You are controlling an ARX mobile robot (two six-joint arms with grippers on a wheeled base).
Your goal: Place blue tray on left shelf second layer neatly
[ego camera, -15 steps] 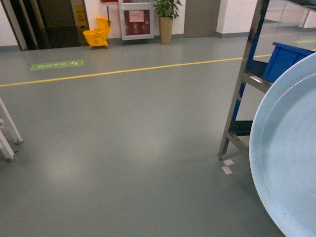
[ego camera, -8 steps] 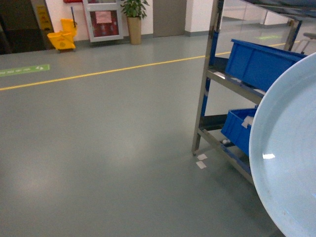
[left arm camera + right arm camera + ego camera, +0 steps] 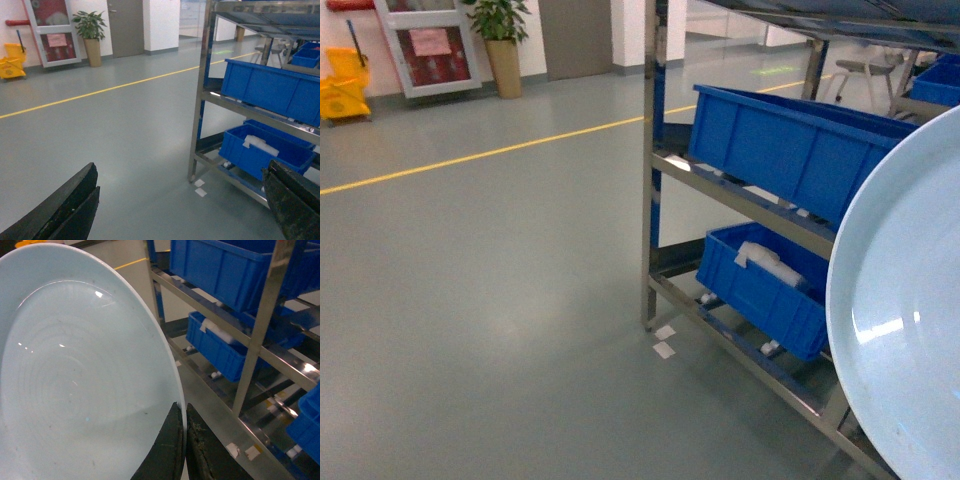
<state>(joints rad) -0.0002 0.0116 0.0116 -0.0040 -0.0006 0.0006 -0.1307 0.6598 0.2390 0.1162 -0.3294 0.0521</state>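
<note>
The right claw pinches the rim of the pale blue round plastic tray, with the shiny steel shelf just to its left, probably near; the left claw is wide open.

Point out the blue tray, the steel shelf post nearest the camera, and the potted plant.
blue tray (image 3: 75,390), right wrist view, on its ringed inner floor.
shelf post (image 3: 649,200), head view, midway up the front corner upright.
potted plant (image 3: 92,50), left wrist view, on its tan pot.
</note>
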